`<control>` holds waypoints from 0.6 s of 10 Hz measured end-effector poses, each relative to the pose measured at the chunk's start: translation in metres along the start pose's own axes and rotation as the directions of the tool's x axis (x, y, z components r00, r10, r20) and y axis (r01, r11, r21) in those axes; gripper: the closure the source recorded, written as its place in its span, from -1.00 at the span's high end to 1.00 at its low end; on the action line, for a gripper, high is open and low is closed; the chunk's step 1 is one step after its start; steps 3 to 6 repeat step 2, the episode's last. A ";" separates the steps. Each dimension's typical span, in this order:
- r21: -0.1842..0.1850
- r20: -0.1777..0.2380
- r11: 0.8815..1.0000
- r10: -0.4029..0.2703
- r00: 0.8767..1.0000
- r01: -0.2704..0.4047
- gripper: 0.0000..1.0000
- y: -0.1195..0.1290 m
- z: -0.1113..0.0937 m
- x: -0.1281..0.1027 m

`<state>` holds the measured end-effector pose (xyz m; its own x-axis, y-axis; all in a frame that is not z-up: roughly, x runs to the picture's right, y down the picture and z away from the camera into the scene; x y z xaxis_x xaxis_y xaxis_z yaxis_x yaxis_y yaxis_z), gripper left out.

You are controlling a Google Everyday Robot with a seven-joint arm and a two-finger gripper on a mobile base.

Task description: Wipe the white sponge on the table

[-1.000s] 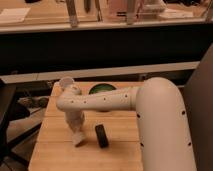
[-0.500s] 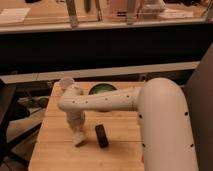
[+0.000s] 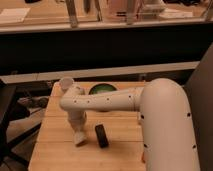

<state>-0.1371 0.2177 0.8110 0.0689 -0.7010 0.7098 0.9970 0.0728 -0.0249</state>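
The white sponge (image 3: pixel 79 138) is a small pale wedge lying on the light wooden table (image 3: pixel 55 152), left of centre. My gripper (image 3: pixel 77 129) points straight down onto it from the end of the white arm (image 3: pixel 107 101), which reaches in from the right. The gripper's fingers are closed on the sponge. A black oblong block (image 3: pixel 101 135) lies just right of the sponge, apart from it.
A pale round cup (image 3: pixel 66 83) stands at the table's back left. A dark bowl with green contents (image 3: pixel 101 90) sits at the back centre, partly behind the arm. A dark counter with glass panels (image 3: pixel 100 35) runs behind the table. The arm's large white body covers the table's right side.
The gripper and sponge stay at nearly the same spot left of the black block; any shift is very small.
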 end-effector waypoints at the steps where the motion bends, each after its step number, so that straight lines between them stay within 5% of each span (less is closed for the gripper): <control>1: 0.001 0.000 1.000 0.002 1.000 -0.002 -0.94 0.000 0.000 0.000; 6: 0.002 0.001 1.000 0.007 1.000 -0.007 -0.94 0.000 0.001 0.000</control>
